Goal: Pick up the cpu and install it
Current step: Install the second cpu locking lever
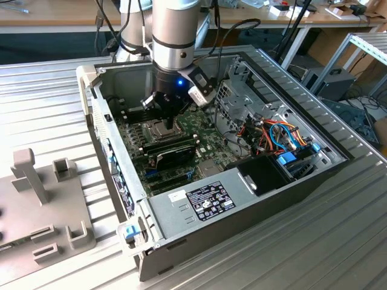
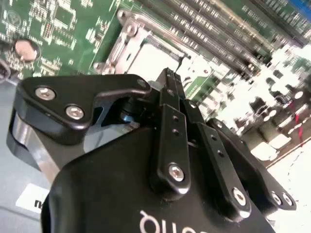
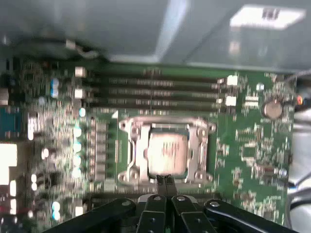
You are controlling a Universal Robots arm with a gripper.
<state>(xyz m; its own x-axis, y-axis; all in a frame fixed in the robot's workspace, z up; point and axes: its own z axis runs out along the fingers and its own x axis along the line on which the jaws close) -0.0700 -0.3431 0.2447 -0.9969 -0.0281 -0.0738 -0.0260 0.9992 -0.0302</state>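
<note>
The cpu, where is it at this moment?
In the first wrist view the cpu lies inside the socket frame on the green board, just beyond the gripper.

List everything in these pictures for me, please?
case: one, grey metal, open, on the ribbed table.
motherboard: one, green, inside the case.
socket: one, metal frame, mid-board.
cpu: one, silver-grey, sitting in the socket.
memory slots: four, dark, beside the socket.
expansion card: one, black, on the board.
cables: several, orange and blue, at the exterior view's right.
fixture: one, grey, on the table.
arm: one, silver.
pincer: one, black, shut, over the socket's edge.
</note>
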